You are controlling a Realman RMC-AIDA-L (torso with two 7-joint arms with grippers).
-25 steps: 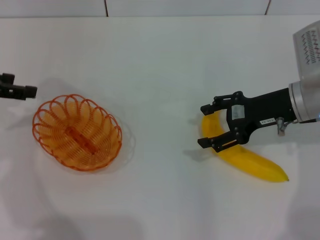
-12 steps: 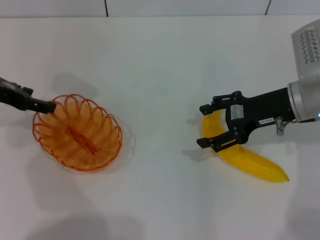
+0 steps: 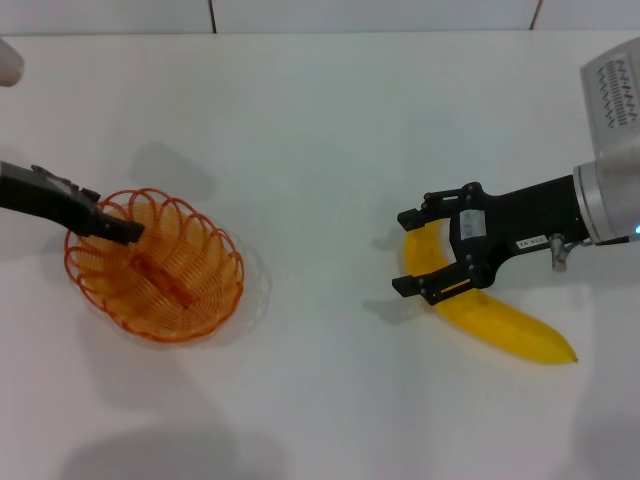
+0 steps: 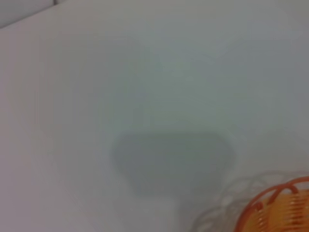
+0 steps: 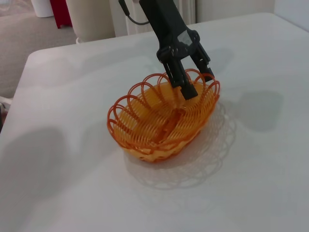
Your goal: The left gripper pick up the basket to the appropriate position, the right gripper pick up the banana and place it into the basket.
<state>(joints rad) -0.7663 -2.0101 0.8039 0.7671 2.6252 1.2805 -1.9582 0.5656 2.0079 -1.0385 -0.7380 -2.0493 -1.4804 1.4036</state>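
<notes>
Head view: the left gripper (image 3: 120, 229) comes in from the left edge, tips over the basket (image 3: 155, 265) at its far-left rim; can't tell from here if fingers are apart. The basket sits on the white table (image 3: 320, 120), left of centre. The right gripper (image 3: 412, 252) reaches in from the right, fingers spread wide, w/ the upper curved end of the banana (image 3: 490, 315) below them, not clamped. The banana lies flat on the table right of centre, well apart from the basket, other tip pointing to the near right. Left wrist view: mostly bare table w/ a soft shadow; a bit of the basket's rim (image 4: 275, 205) in one corner, own fingers not seen. Right wrist view: the basket (image 5: 161, 116) upright on the table, the left gripper (image 5: 190, 79) coming down at its far end, fingers parted, straddling the scalloped rim, one finger (image 5: 182, 83) inside the basket, the other outside; not closed on the wire.
</notes>
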